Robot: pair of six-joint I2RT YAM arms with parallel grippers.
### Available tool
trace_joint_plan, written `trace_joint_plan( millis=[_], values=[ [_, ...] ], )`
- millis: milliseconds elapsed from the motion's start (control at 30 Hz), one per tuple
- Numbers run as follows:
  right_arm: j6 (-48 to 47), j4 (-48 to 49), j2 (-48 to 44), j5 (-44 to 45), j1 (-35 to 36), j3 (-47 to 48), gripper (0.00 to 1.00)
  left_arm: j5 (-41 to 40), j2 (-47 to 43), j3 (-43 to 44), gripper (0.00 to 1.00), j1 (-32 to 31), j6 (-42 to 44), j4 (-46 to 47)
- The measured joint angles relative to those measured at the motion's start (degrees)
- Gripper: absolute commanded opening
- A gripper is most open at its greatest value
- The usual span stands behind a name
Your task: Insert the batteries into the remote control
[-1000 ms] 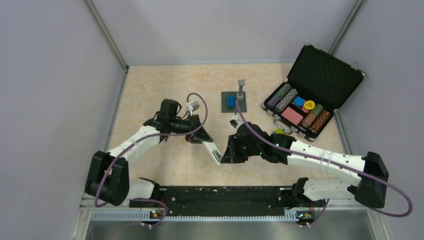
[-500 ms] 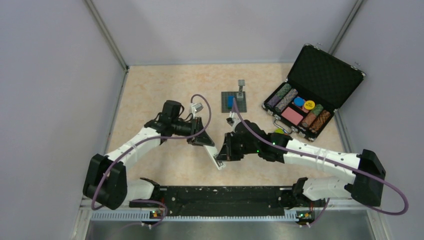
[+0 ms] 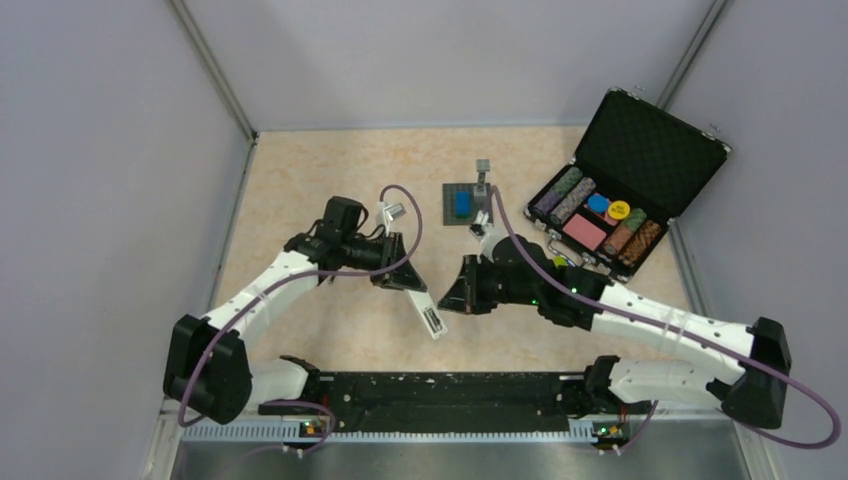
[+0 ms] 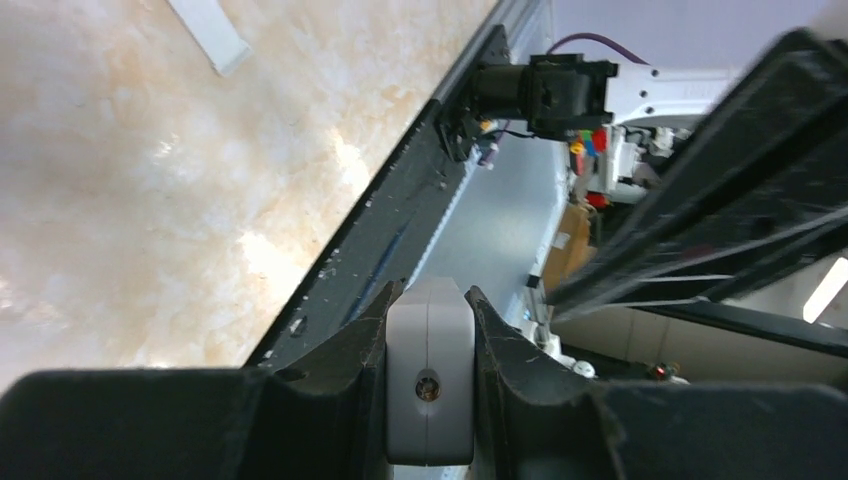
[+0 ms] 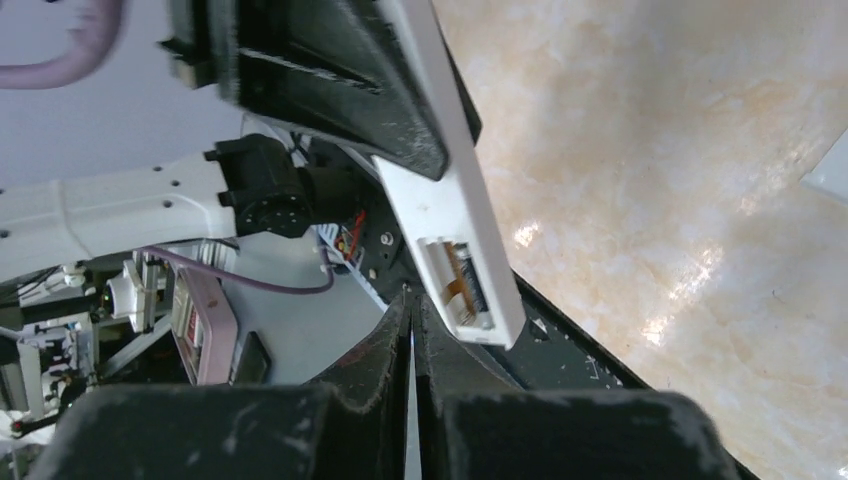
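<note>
The left end effector (image 3: 404,282) is partly closed around one end of the remote control (image 3: 430,318). It holds it up off the desk (image 3: 320,180), near the middle, with the open battery hole turned toward the right arm. I think that lets the other arm reach in. In the hole sits a dark thing (image 5: 462,284) with a gold bit. It may be one of the batteries, but I cannot be sure. The right end effector (image 3: 453,297) is shut tight, holds nothing, and points at that hole, just beside it. A thin white piece (image 4: 208,32), maybe the lid, lies on the desk. Far right is an open case (image 3: 648,150) of chips, with a grey plate (image 3: 452,190) beside it. Nothing seems to block the way.
</note>
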Motion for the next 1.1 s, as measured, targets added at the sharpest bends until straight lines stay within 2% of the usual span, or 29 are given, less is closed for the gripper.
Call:
trace_joint_plan(
  millis=[100,300,500,800,967,1100],
  values=[
    [-1.18,-0.42,-4.33,2.03,-0.04,0.26,0.25,-4.31,-1.07,1.36,0.0,0.61,1.92,-3.02],
    [-3.17,-0.83,-2.97,6.32,-0.04,2.16,0.31,-18.32,-6.14,4.55,0.0,5.73,4.24,-11.67],
    [-5.66,-1.38,10.84,11.63,0.22,8.87,0.39,-41.88,-12.63,11.76,0.0,7.72,5.05,-23.26],
    [-6.32,-1.14,36.41,23.58,5.64,28.89,0.45,-74.99,-22.16,18.23,0.0,7.82,0.96,-37.13],
    [-3.02,-1.68,49.66,27.36,7.85,39.32,0.47,-87.95,-26.62,21.22,0.0,7.89,-2.49,-43.5],
    [-0.11,-2.73,59.34,31.23,9.01,48.78,0.47,-94.84,-31.76,23.19,0.0,7.91,-3.91,-45.7]
  ],
)
